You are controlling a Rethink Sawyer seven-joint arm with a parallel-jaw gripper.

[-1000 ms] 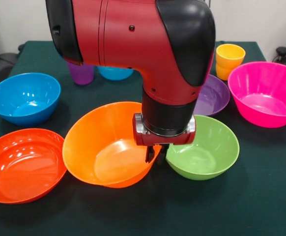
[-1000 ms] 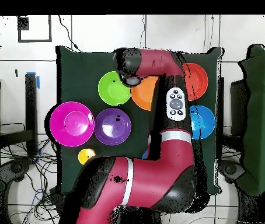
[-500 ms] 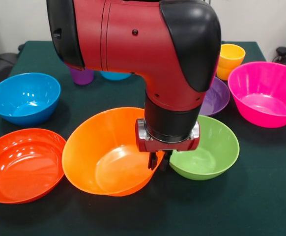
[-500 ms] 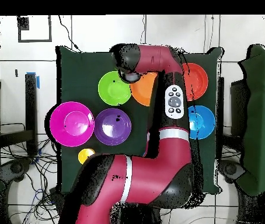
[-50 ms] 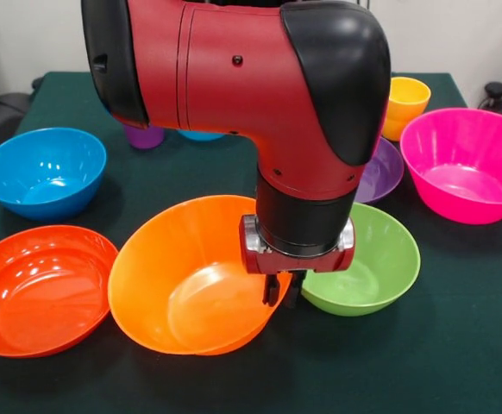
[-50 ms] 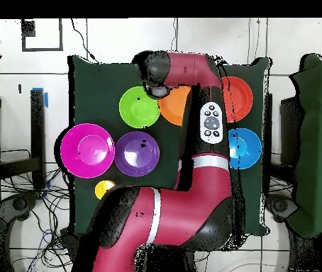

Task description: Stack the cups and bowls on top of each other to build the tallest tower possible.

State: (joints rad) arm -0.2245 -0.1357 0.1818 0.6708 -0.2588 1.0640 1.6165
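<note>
Gripper (image 5: 281, 291) pinching large orange bowl (image 5: 182, 285) rim at its 3 o'clock, bowl tilted; overhead arm hides the grip.

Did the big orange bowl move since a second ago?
Yes. The orange bowl, gripped at its rim by the end effector, has slid toward the front table edge and tipped more, while the green bowl beside it stayed put.

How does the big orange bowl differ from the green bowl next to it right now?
The orange bowl is larger than the green bowl. The orange bowl sits tilted, its rim gripped by the gripper; the green bowl rests level, untouched. They share a glossy, round, empty look and sit side by side on the dark green table.
</note>
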